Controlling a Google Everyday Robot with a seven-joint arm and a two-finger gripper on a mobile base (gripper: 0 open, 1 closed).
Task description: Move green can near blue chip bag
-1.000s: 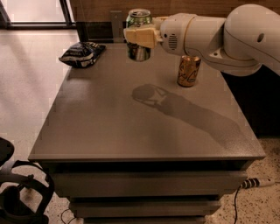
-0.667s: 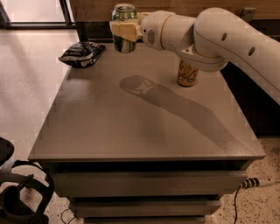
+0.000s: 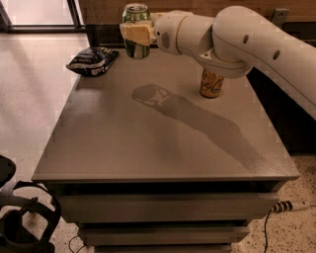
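Note:
My gripper (image 3: 135,33) is shut on the green can (image 3: 136,15), a slim can with a silver top, and holds it upright in the air above the far part of the grey table (image 3: 148,143). The blue chip bag (image 3: 92,61), dark navy and wrinkled, lies at the table's far left corner, to the left of and below the can. The can and bag are apart. The can's shadow falls on the table's middle.
An orange-gold can (image 3: 211,84) stands on the table at the right, partly behind my white arm (image 3: 247,39). A dark wall runs along the table's far edge. A cable and plug (image 3: 286,206) lie on the floor at the right.
My gripper has carried the green can to the left, toward the blue chip bag, and the can's shadow has slid left with it. The bag and orange-gold can have not moved.

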